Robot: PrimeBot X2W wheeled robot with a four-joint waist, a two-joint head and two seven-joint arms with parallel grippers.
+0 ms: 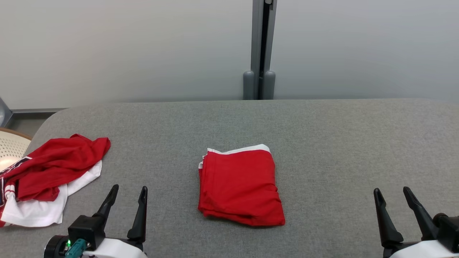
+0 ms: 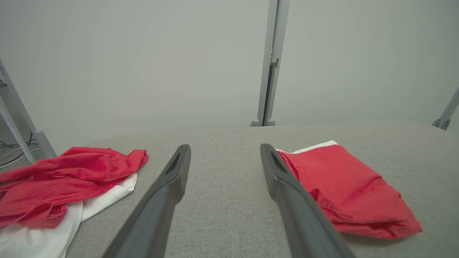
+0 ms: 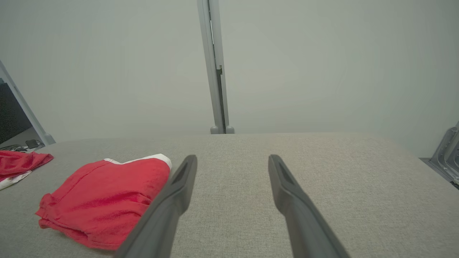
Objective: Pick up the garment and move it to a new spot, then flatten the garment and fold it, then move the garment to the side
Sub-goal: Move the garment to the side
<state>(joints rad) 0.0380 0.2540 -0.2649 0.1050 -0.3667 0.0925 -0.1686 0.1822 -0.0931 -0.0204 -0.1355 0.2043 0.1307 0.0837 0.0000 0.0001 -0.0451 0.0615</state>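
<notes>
Red shorts, folded into a chunky near-square packet, sit pretty much dead centre on the grey padded surface. A strip of white trim shows along the far edge, and the stacked layers peek out on the left edge. If anything, the packet runs a touch longer near-to-far than left-to-right, so not much of a long axis to speak of.

Both sets of jaws hang well above the surface at the near edge, spread wide apart, holding nothing and touching nothing. The left jaws are at the near left, the right jaws at the near right, with the packet between them and a bit farther out. So it lies far-and-right of the left jaws and far-and-left of the right jaws. To me the left jaws look somewhat nearer; in the left wrist view the red cloth sits just beside that arm's right finger.

A crumpled red and white pile sprawls at the left end, well apart from the packet.

My read: the folding looks finished, so what's left is shifting the packet aside. Whichever arm goes in, I'd guess it wants to pinch all the layers at one edge, or the fold could flop open.
</notes>
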